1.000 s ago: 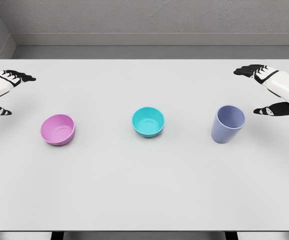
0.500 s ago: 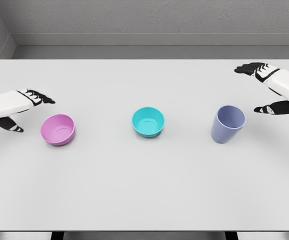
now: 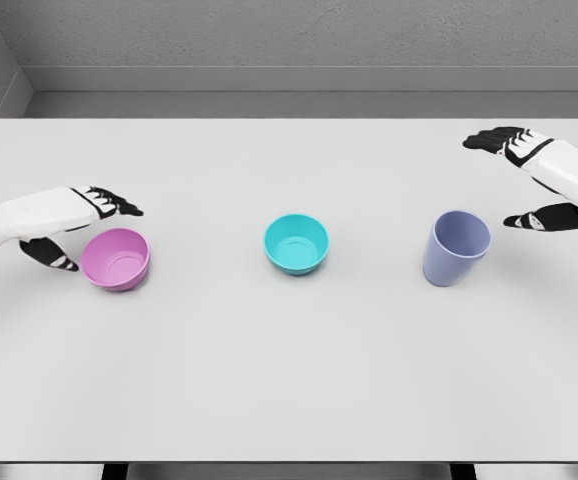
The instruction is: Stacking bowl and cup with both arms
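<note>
Stacking not begun: all three vessels stand apart on the bench (image 3: 289, 380), none nested in another. Pink bowl (image 3: 116, 259) sits toward the left edge, upright, inside bare. Teal bowl (image 3: 296, 244) sits near the middle of the bench, upright, also holding nothing. Blue-grey cup (image 3: 456, 248) stands toward the right edge, upright with its mouth tipped slightly toward the camera; nothing visible inside. Left hand (image 3: 74, 228) hangs just beside the pink bowl on its left-edge side, fingers (image 3: 116, 203) spread above the rim and thumb low by the wall, loose and holding nothing; whether any finger touches the bowl cannot be told. Right hand (image 3: 529, 180) hovers near the right edge, beyond and to the right of the cup, clear of it, fingers extended and thumb held apart below, likewise holding nothing. Judgement: the task is at the reach stage, left side closer to a grasp than right. Everything remains to do: closing on the pink bowl, taking the cup, lifting, and setting the pieces one inside another, probably at the middle bowl.
</note>
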Controlling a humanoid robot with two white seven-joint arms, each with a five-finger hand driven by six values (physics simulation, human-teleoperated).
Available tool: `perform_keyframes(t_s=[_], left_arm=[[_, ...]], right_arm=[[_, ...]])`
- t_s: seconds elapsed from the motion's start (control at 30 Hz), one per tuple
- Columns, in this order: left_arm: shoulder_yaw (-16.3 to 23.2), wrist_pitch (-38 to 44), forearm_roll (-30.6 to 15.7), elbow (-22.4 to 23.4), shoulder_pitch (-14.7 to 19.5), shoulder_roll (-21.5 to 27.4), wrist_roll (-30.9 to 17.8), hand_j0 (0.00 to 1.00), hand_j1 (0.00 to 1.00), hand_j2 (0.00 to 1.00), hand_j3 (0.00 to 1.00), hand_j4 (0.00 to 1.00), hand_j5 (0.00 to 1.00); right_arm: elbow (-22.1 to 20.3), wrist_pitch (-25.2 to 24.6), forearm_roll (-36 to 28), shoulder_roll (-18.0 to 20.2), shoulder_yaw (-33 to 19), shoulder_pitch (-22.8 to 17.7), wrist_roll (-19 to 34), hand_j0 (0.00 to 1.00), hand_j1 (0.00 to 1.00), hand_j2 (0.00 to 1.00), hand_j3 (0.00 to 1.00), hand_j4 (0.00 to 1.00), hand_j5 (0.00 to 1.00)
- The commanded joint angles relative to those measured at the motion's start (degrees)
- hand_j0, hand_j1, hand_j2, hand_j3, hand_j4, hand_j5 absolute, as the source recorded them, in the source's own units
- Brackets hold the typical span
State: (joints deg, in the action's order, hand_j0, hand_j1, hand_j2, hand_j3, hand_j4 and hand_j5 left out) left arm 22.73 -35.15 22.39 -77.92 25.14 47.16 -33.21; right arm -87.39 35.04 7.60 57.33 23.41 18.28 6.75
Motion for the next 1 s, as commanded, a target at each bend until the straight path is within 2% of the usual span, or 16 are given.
perform_keyframes(t_s=[0.0, 0.07, 0.97], left_arm=[[0.21, 0.15, -0.33, -0.3, 0.0, -0.32, -0.02, 1.0, 1.0, 1.0, 1.0, 1.0, 1.0], [0.38, 0.15, -0.24, -0.3, -0.09, -0.32, -1.79, 1.0, 1.0, 1.0, 1.0, 1.0, 1.0], [2.4, 0.15, -1.12, -1.09, -0.09, -1.37, -1.79, 1.0, 1.0, 1.0, 1.0, 1.0, 1.0]], right_arm=[[-0.15, -0.04, -0.39, 0.07, -0.03, 0.0, 0.02, 1.0, 1.0, 1.0, 1.0, 1.0, 1.0], [-0.15, -0.04, -0.39, 0.07, -0.03, 0.0, 0.28, 1.0, 1.0, 1.0, 1.0, 1.0, 1.0], [-0.24, -0.04, -0.39, 0.15, -0.03, 0.18, 0.64, 1.0, 1.0, 1.0, 1.0, 1.0, 1.0]])
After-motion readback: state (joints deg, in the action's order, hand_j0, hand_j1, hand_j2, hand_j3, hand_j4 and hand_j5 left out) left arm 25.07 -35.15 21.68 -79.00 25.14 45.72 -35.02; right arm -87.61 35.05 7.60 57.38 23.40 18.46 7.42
